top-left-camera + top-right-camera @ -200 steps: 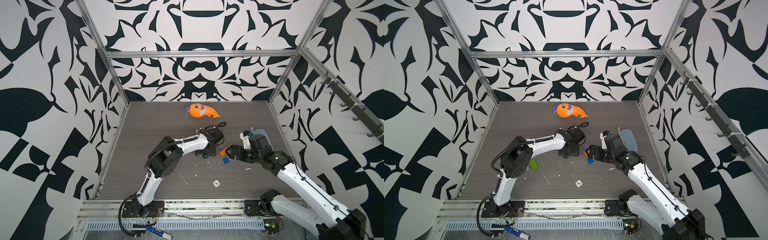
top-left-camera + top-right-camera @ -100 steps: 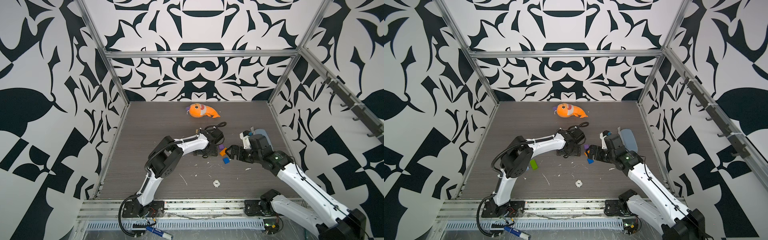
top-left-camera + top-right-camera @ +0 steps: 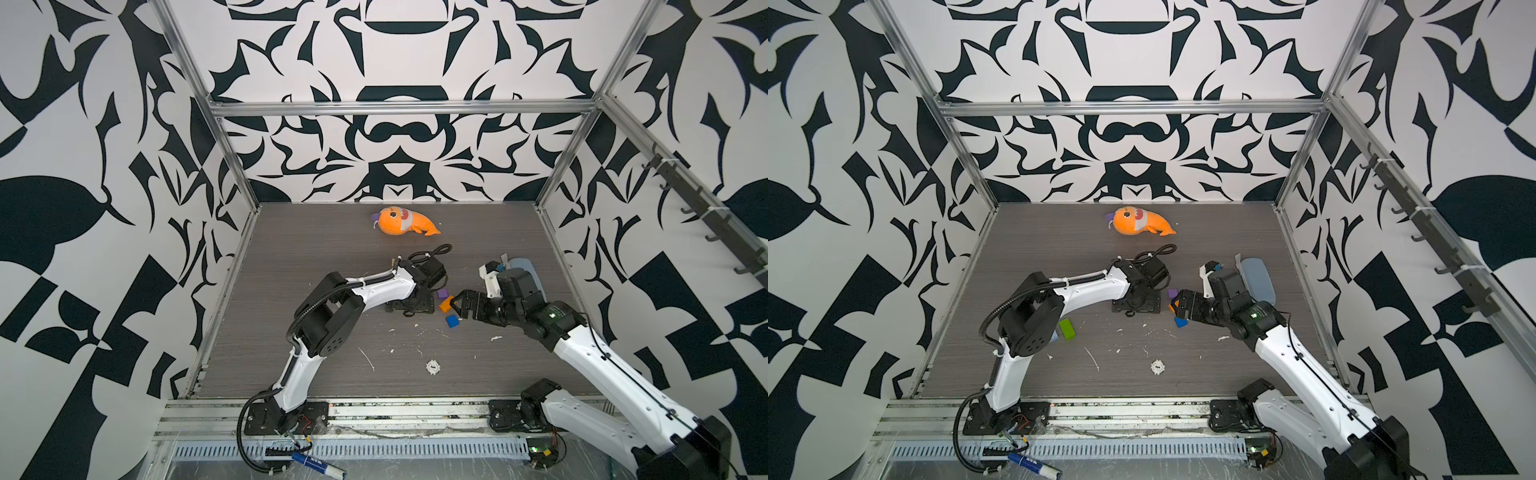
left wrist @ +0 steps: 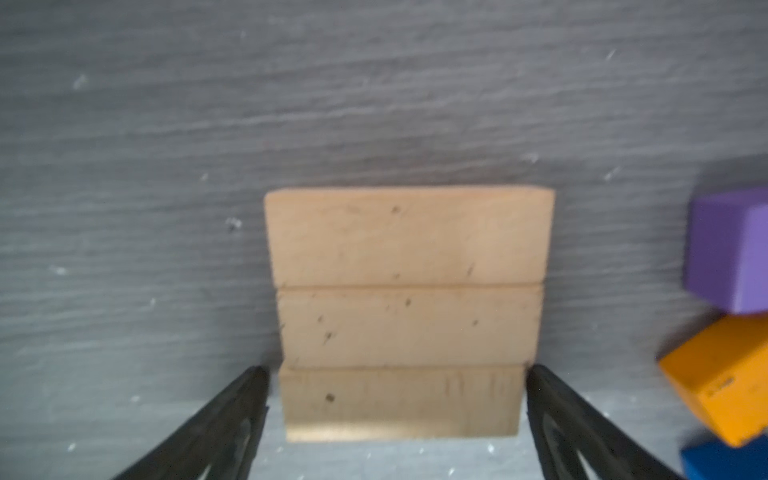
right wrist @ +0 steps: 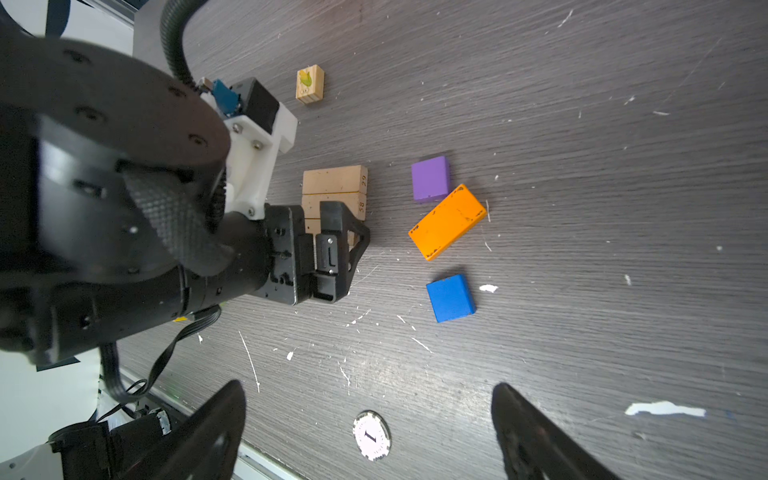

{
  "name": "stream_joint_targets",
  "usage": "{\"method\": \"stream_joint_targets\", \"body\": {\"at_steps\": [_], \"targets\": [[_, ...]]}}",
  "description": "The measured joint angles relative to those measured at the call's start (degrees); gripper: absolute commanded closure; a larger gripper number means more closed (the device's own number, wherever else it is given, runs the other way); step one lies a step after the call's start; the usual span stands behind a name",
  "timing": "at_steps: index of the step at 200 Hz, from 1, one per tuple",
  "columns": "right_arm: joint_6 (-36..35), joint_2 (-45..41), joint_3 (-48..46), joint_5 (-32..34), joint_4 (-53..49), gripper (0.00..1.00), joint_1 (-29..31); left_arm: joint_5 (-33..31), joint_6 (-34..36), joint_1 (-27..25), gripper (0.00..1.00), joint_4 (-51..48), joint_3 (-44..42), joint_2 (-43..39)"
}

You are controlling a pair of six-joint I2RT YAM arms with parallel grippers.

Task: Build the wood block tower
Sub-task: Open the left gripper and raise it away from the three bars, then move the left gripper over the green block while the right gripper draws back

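We are looking at a dark grey wood-grain table [image 3: 291, 266], where the left gripper [image 4: 397, 376] is reaching down with its jaws spread wide, straddling the ends of the nearest of three plain tan wooden bars [image 4: 409, 324] rather than clamping it. The right gripper [image 5: 368, 390] is hovering above the table, likewise spread and carrying nothing. An orange plush fish [image 3: 402, 222] is lying near the back wall, showing in both top views only. The bars are lying flat mid-table, long sides touching; the left arm [image 3: 374, 291] is covering them in both top views. Beside them an orange wooden brick [image 5: 448, 222] is lying between a purple wooden cube [image 5: 431, 178] and a blue wooden cube [image 5: 451, 297]. A green wooden brick [image 3: 1067, 329] is showing in a top view, by the left arm's elbow. Only the right wrist view is giving us a small tan picture cube [image 5: 309, 84]. A white round token [image 5: 371, 434] is lying nearer the front.
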Motion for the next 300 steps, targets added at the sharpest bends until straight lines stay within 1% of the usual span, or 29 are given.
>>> {"method": "stream_joint_targets", "body": {"at_steps": [102, 146, 198, 236, 300], "targets": [[0.13, 0.00, 0.07, -0.02, 0.24, 0.04, 0.00, 0.17, 0.42, 0.13, 0.00, -0.72, -0.46, -4.09], [0.13, 0.00, 0.09, 0.17, 0.33, 0.04, 0.00, 0.11, 1.09, 0.31, 0.01, -1.16, -1.01, -7.96], [0.13, 0.20, 0.09, 0.72, 0.81, 0.07, 0.00, 0.68, 1.92, 2.29, 0.01, -1.09, -6.75, -15.21], [0.39, 2.32, 0.09, 0.87, 1.84, 0.08, 0.00, 1.11, 1.92, 4.07, 0.00, -0.72, -11.39, -21.20], [1.95, 4.98, 0.07, 0.57, 5.14, 0.09, 0.00, 1.20, -0.63, 9.18, 0.00, -0.39, -20.81, -33.24]]}}
